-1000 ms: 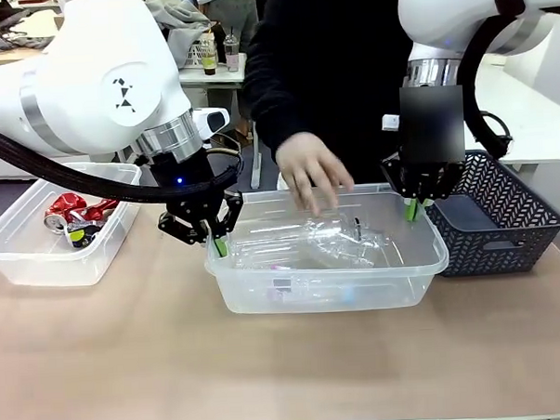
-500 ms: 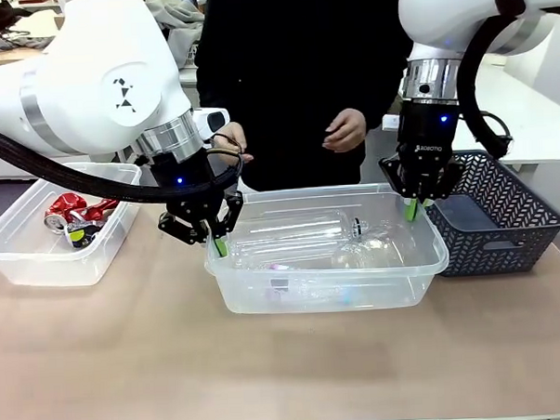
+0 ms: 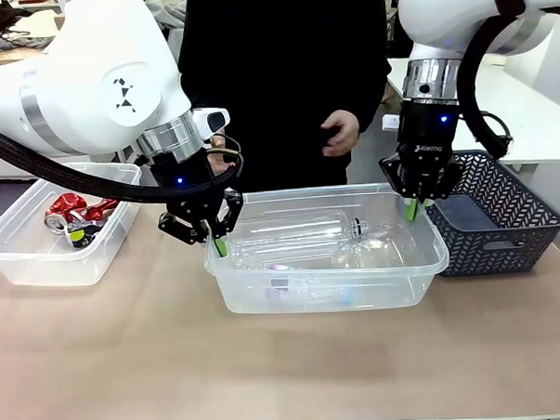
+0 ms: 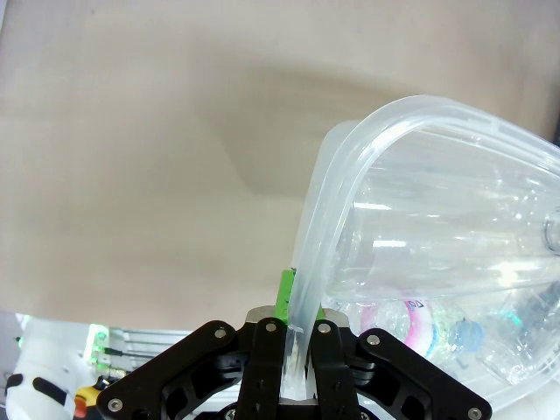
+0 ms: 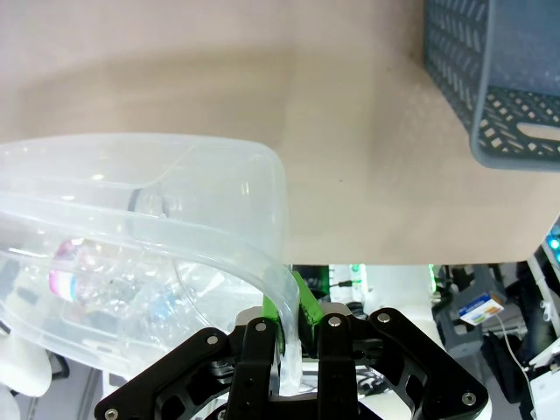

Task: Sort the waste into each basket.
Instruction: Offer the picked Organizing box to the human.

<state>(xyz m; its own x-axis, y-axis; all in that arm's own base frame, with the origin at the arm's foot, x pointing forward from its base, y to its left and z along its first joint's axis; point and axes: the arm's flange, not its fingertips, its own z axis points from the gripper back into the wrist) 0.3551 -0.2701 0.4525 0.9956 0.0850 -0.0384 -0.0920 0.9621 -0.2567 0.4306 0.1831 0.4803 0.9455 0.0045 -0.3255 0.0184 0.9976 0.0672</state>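
left fingers (image 3: pixel 214 241): clamped on the rolled rim at the left end of the middle tub (image 3: pixel 265 294).
right fingers (image 3: pixel 415 207): pinching the same tub's far right rim.
middle tub: clear rounded plastic held above the beige tabletop (image 3: pixel 129 365), clear bottles (image 3: pixel 300 237) inside.
left tub (image 3: pixel 22 263): crushed red cans (image 3: pixel 71 212).
lattice basket (image 3: pixel 504 223): dark, right.

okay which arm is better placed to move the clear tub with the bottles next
Neither alone. The left gripper and right gripper are each shut on the rim of the clear rectangular plastic tub, at opposite ends, so moving it likely takes both.
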